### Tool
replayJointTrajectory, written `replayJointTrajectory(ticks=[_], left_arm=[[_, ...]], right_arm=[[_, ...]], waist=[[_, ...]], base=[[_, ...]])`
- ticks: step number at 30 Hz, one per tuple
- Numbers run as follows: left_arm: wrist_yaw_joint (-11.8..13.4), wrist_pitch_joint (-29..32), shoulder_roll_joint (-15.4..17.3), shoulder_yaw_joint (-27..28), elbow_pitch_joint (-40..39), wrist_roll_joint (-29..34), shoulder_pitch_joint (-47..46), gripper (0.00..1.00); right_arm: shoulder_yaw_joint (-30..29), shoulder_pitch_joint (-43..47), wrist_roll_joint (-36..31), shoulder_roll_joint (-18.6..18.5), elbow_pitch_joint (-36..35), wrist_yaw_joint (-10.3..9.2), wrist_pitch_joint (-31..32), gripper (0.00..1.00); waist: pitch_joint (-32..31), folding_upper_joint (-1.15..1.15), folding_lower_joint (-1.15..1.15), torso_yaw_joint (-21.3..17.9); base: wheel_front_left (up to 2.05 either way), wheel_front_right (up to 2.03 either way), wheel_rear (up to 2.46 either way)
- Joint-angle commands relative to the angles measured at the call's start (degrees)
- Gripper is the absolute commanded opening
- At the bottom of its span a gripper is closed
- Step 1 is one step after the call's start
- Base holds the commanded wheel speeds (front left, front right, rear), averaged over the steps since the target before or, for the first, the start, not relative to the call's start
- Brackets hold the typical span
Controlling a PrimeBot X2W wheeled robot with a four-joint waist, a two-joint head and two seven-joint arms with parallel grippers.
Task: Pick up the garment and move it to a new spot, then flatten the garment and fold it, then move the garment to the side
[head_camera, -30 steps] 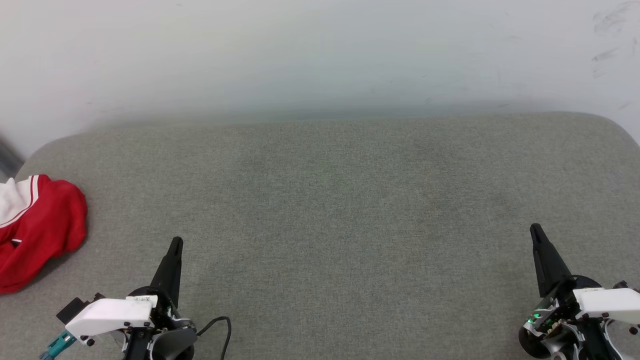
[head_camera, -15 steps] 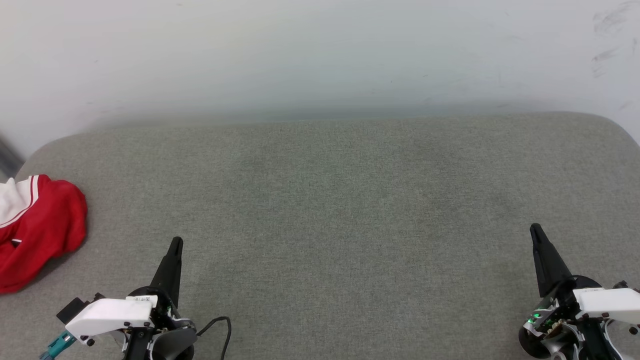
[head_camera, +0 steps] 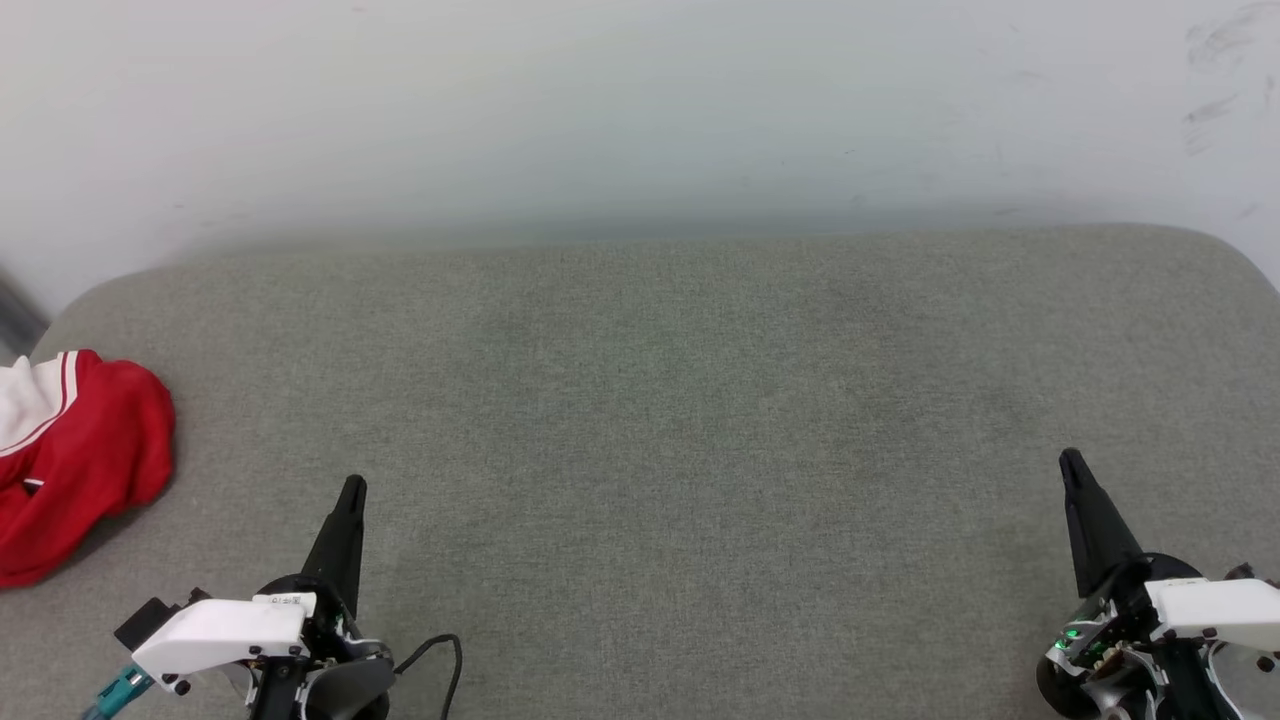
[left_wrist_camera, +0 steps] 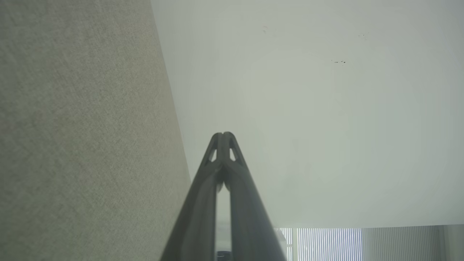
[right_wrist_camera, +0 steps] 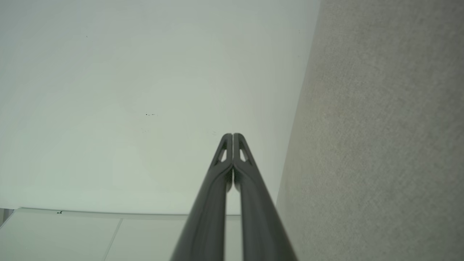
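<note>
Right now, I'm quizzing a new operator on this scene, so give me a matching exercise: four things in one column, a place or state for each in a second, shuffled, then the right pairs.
Column one:
1. garment
2. left gripper
3. right gripper
4. wall

Column two:
a. shut, lower right of the head view
b. bunched up at the far left of the grey pad
c. pale, behind the pad
d. shut, lower left of the head view

Pairs: 1-b, 2-d, 3-a, 4-c

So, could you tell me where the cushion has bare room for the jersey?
The grey cushion is bare from the left gripper to the right gripper, back to the white wall. Only its left edge is taken, by the red jersey.
</note>
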Motion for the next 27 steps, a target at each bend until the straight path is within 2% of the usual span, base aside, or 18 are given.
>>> replayJointTrajectory(ticks=[1,2,13,17,27], left_arm=[[0.0,0.0,0.0,0.0,0.0,0.0,0.0,0.00],[0.0,-0.1,0.0,-0.1,0.3,0.0,0.1,1.00],[0.1,-2.9,-0.1,-0.2,-0.9,2.6,1.7,1.00],[0.3,-3.9,-0.1,0.9,-1.4,6.2,1.7,1.00],[3.3,-6.5,-0.1,1.0,-5.4,18.1,2.0,1.00]], right_arm=[[0.0,0.0,0.0,0.0,0.0,0.00,0.0,0.00],[0.0,0.2,0.0,0.0,0.3,0.00,-0.1,1.00],[-0.4,1.9,-3.4,0.0,0.2,-0.01,-2.9,1.00],[-1.0,2.3,-8.1,0.0,-1.0,-0.01,-3.9,1.00],[-0.9,3.6,-20.7,0.0,-5.5,-0.01,-6.5,1.00]], waist=[[0.0,0.00,0.00,0.0],[0.0,0.00,0.00,0.0],[0.0,0.00,0.00,0.0],[0.0,0.00,0.00,0.0],[0.1,0.00,0.00,-0.1]], base=[[0.00,0.00,0.00],[0.00,0.00,0.00],[0.00,0.00,0.00],[0.00,0.00,0.00],[0.00,0.00,0.00]])
